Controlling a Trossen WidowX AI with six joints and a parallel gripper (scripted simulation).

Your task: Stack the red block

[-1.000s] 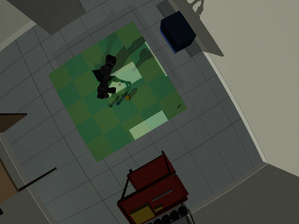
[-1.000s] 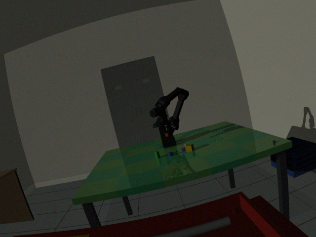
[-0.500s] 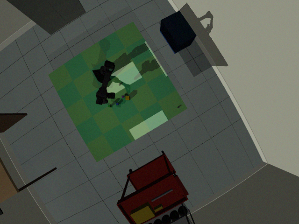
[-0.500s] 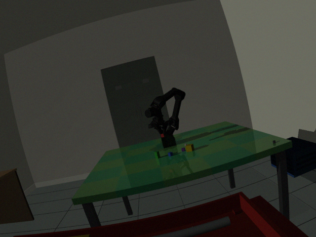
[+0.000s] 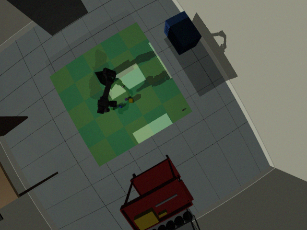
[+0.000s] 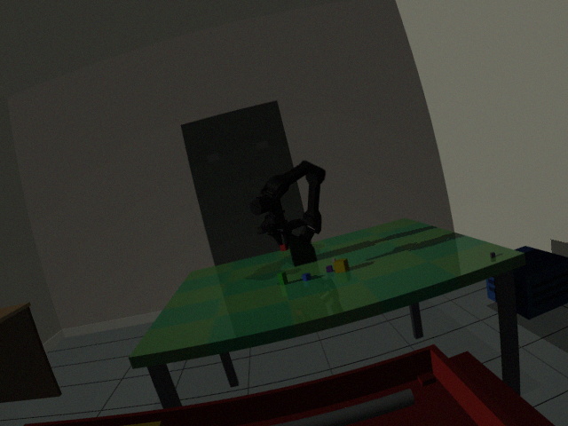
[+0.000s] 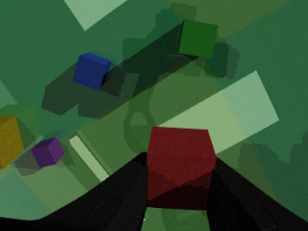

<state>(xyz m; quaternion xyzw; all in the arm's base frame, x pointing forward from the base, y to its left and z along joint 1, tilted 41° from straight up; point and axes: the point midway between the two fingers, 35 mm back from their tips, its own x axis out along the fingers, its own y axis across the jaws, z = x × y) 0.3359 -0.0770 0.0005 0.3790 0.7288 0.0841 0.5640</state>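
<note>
The red block [image 6: 282,248] [image 7: 180,166] is between the fingertips of my gripper [image 6: 282,246] [image 7: 177,164], which is shut on it and holds it in the air above the table. The green tower [image 5: 113,108] [image 6: 282,278] [image 7: 198,39] stands upright on the table; in the wrist view it is at the upper right, beyond the red block and apart from it. In the top view the arm hides the red block and the fingertips.
On the green checkered table [image 5: 104,153] [image 6: 193,316], a blue block [image 5: 120,106] [image 6: 306,277] [image 7: 92,70] is beside the tower. Farther along are a purple block [image 5: 125,99] [image 6: 329,268] [image 7: 47,152] and a yellow block [image 5: 130,100] [image 6: 341,265] [image 7: 9,141]. A small dark object [image 6: 493,255] is near the far corner.
</note>
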